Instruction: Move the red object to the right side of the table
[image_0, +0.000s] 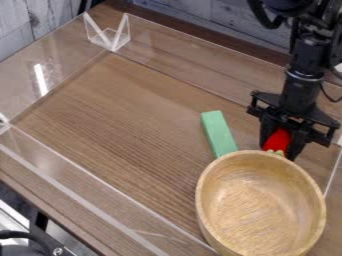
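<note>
1. One black gripper (279, 138) points down near the table's (120, 120) right edge, jaws pinching the red object (277, 140).
2. Only a red sliver shows; the wooden bowl's (261, 208) rim hides its base.
3. Beside it lies a green block (218, 133).

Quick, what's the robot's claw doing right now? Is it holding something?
End effector: closed on the red object, holding it low by the bowl's far rim.

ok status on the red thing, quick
Gripper shut on the red object, low at the table's right side. Wooden bowl right below it, green block beside.
</note>
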